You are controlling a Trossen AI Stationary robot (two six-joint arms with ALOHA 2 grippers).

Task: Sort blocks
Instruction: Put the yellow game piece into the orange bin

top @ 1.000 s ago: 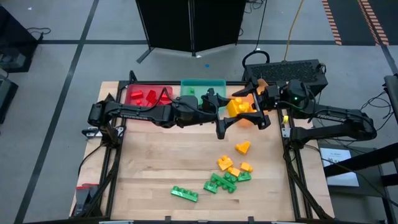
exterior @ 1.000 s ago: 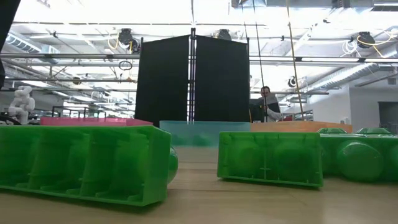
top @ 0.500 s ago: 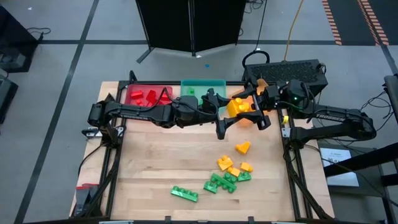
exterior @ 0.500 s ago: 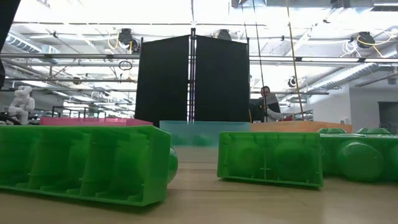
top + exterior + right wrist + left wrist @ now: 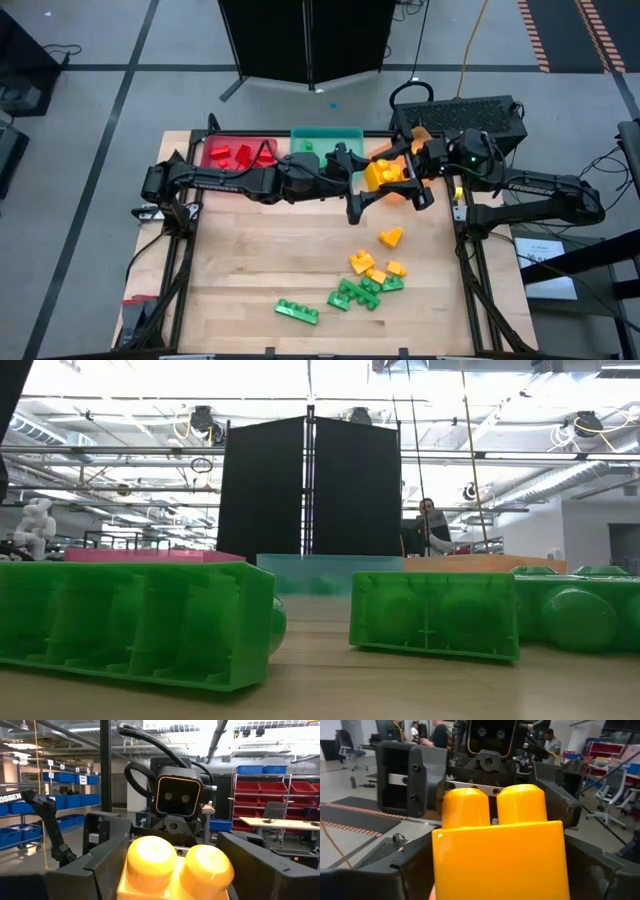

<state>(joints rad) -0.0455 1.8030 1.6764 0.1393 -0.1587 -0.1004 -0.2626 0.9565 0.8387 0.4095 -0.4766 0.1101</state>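
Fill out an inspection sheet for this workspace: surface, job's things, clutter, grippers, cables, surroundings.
Surface: wooden table, mostly bare.
Job's things: red blocks lie in the red tray; green blocks and yellow blocks lie loose near the front; the teal tray and orange tray sit at the back.
Clutter: nothing seen.
Grippers: left gripper and right gripper meet over the orange tray, a yellow block between both sets of fingers; which one holds it is unclear.
Cables: yellow cable on the floor behind.
Surroundings: black panel, person beyond.
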